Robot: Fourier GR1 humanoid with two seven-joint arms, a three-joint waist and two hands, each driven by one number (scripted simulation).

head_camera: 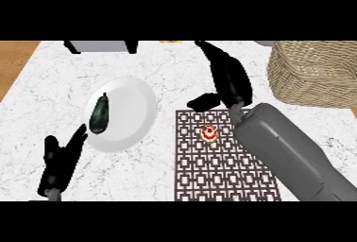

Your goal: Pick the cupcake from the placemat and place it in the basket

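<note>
The cupcake (209, 133) sits on the placemat (209, 175), a little below the middle of the frame and near the mat's top end. Nothing is holding it. The right robot hand (233, 87) is just above the mat's top edge, higher in the frame than the cupcake. Its fingers are straight and it holds nothing. Its thumb sticks out to the left, near the mat's top edge.

So I think the pick-up step has not been done yet. Next, the right robot hand needs to get to the cupcake, curl round it and lift it. Then it must carry it to the basket (314, 80) at the upper right of the frame.

The left robot hand (61, 160) rests at the lower left, fingers up and relaxed.

Counting on the white worktop (174, 71): one cupcake, one placemat, one basket, one white plate (132, 108), one dark green vegetable (99, 114) lying on that plate, and two robot hands.
</note>
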